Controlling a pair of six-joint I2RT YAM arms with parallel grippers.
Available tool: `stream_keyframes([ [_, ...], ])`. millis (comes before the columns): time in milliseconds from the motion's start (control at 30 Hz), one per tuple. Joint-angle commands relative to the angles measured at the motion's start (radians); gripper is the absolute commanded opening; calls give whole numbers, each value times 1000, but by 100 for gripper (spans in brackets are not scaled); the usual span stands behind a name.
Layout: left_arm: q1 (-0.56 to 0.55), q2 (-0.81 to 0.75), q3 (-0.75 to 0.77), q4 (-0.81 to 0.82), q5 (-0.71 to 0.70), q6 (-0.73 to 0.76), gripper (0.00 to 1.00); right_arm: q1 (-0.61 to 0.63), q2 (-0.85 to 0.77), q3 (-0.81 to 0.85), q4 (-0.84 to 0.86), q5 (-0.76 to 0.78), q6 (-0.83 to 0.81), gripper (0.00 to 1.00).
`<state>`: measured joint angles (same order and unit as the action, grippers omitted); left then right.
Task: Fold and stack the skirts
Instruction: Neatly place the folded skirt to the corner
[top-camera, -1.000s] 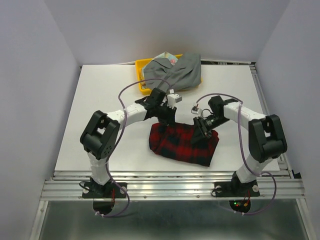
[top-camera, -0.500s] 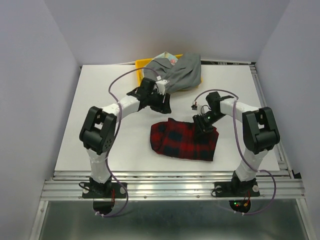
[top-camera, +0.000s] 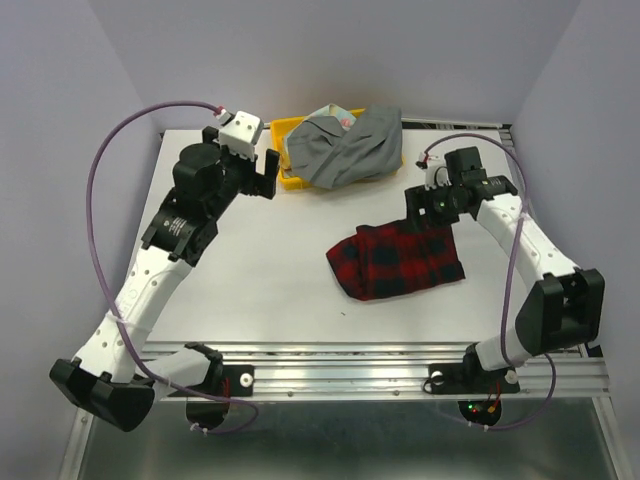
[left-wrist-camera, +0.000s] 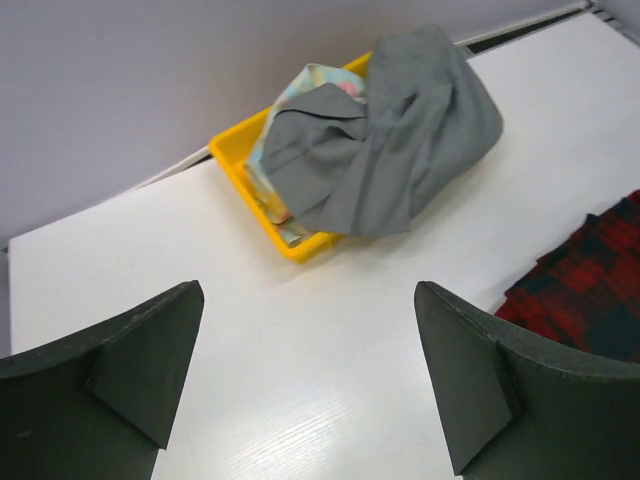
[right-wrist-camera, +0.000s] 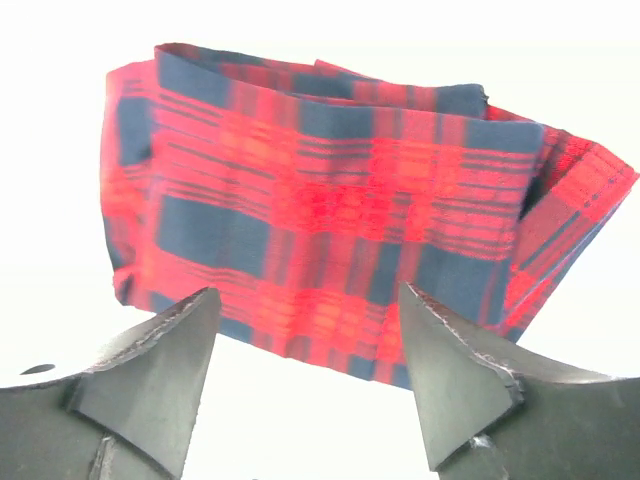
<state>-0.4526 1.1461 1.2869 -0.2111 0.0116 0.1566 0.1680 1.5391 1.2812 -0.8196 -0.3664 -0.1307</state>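
The folded red-and-black plaid skirt (top-camera: 398, 263) (right-wrist-camera: 330, 200) lies flat on the white table, right of centre. My right gripper (top-camera: 428, 213) (right-wrist-camera: 305, 375) hovers open just behind its far edge, with nothing between the fingers. The grey skirt (top-camera: 352, 150) (left-wrist-camera: 400, 140) is draped crumpled over the yellow tray (top-camera: 288, 181) (left-wrist-camera: 235, 160). Beneath it, the pastel floral skirt (top-camera: 337, 113) (left-wrist-camera: 305, 85) peeks out. My left gripper (top-camera: 267, 176) (left-wrist-camera: 310, 375) is wide open and empty, raised above bare table to the left of the tray. The plaid skirt (left-wrist-camera: 590, 285) also shows at the right edge of the left wrist view.
The tray stands at the back of the table against the rear wall. Purple walls close in on both sides. A metal rail runs along the right table edge (top-camera: 520, 190). The left arm's cable loops high over the table's left side.
Both grippers have opened and let go of the plaid skirt, which now lies further right. The left arm swung back and left toward the tray; the right arm withdrew to the back right.
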Motion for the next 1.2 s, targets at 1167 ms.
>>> stream_keyframes([
  [1167,124,41,-109,-151,90,1,99,-280,872,534,159,337,-284,91],
])
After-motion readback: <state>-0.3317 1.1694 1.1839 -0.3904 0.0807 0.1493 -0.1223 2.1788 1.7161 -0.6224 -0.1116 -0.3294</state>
